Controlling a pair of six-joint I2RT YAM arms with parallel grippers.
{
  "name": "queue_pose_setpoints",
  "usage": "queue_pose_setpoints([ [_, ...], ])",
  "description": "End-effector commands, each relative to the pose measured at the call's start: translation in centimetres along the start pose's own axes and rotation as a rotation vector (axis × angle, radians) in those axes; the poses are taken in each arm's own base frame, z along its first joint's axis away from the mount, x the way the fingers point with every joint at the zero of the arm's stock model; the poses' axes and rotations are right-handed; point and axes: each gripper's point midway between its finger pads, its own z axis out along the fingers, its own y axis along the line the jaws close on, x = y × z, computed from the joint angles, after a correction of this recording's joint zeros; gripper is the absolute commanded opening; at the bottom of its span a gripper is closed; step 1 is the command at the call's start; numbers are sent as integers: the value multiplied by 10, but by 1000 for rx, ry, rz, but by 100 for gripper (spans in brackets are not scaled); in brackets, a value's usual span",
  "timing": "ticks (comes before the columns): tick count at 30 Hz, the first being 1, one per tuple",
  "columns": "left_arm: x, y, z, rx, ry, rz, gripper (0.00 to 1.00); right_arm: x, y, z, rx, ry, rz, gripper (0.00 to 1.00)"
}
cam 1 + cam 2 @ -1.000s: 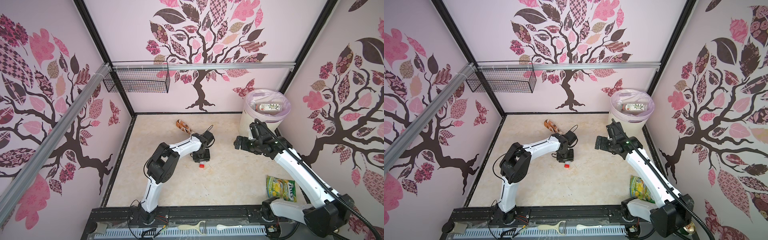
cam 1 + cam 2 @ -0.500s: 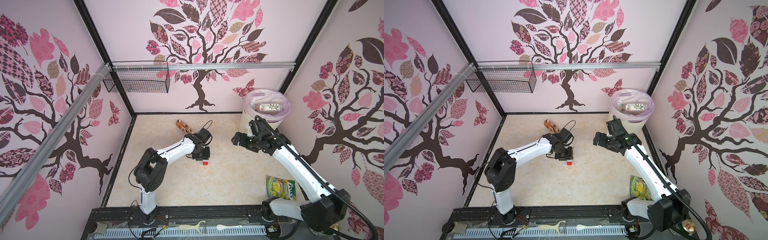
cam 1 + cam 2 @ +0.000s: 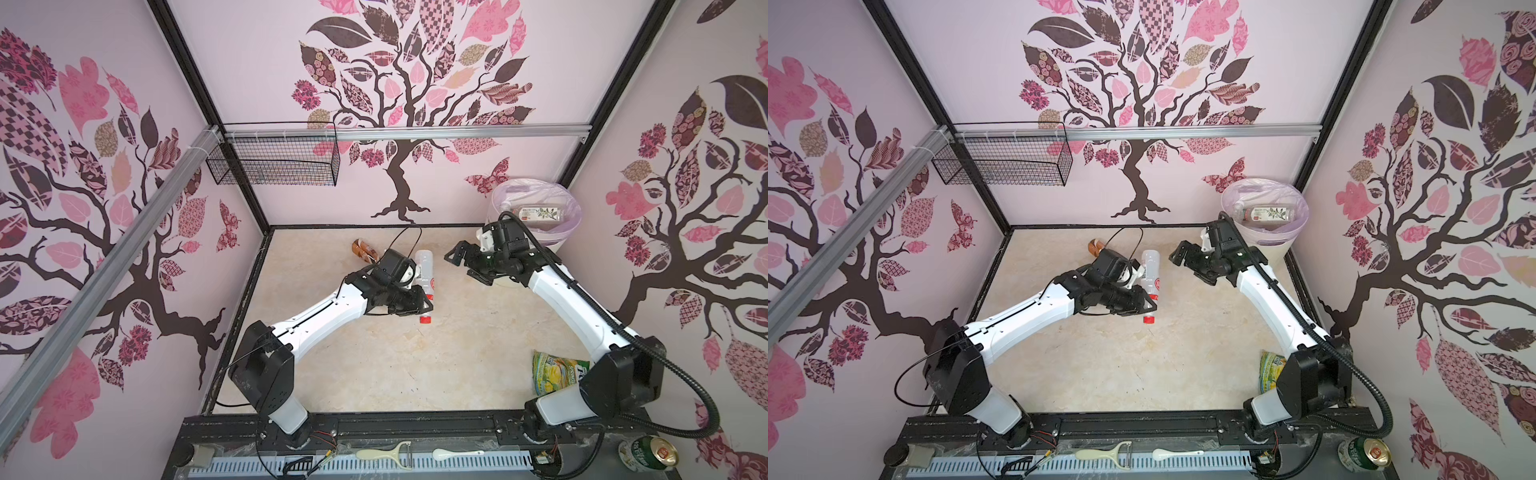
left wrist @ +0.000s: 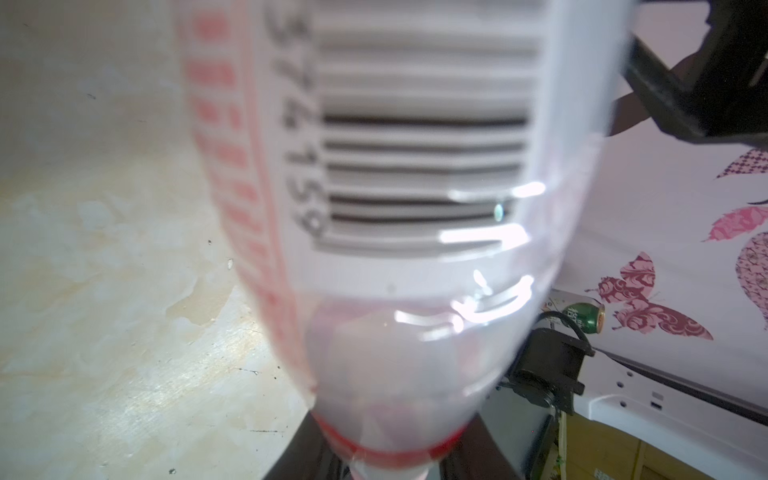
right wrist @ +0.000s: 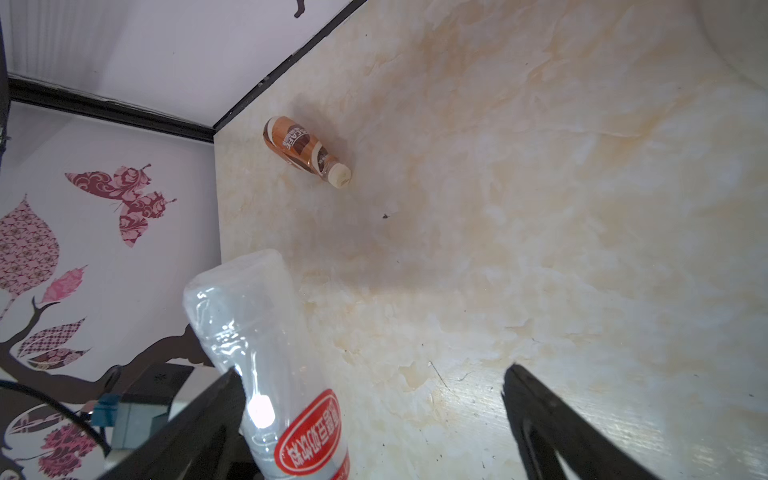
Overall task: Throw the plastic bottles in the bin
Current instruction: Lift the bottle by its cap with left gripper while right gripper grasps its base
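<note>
My left gripper [image 3: 424,305] [image 3: 1148,305] is shut on the neck of a clear plastic bottle [image 3: 424,270] [image 3: 1150,270] with a red label and red cap, whose base points toward the back wall. That bottle [image 4: 415,166] fills the left wrist view, with a dark finger either side of its neck. My right gripper [image 3: 463,264] [image 3: 1185,262] [image 5: 374,415] stands open just right of it, the bottle [image 5: 266,353] showing by one finger. A brown-wrapped bottle [image 3: 363,249] [image 3: 1096,246] [image 5: 299,147] lies near the back wall. The bin [image 3: 498,199] [image 3: 1229,199] at the back right holds a bottle [image 3: 536,213] [image 3: 1266,213].
A yellow-green snack bag [image 3: 557,370] [image 3: 1273,365] lies by the right arm's base. A green can [image 3: 648,455] [image 3: 1366,455] sits at the front right corner. A black wire basket [image 3: 274,166] [image 3: 1005,166] hangs on the back left wall. A peeler [image 3: 382,453] and a spoon [image 3: 453,453] lie on the front rail.
My left jaws have closed on the bottle's neck and the arm has stretched out, so the bottle's body now shows beyond the gripper. My right gripper has moved left, away from the bin, still open.
</note>
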Motion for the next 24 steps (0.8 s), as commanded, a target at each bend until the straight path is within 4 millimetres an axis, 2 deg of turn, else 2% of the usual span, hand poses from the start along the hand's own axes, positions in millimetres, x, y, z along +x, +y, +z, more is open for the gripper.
queue_pose_setpoints([
  [1, 5, -15, -4, 78, 17, 14, 34, -11, 29, 3, -108, 15, 11, 99],
  [4, 5, -21, -7, 100, 19, 16, 34, -11, 37, 9, -138, 30, 7, 97],
  [10, 3, -28, -9, 129, 21, 11, 34, 2, 49, 24, -165, 69, -8, 93],
  [24, -8, -35, -3, 150, 14, -5, 34, 21, 45, 46, -174, 140, 18, 82],
])
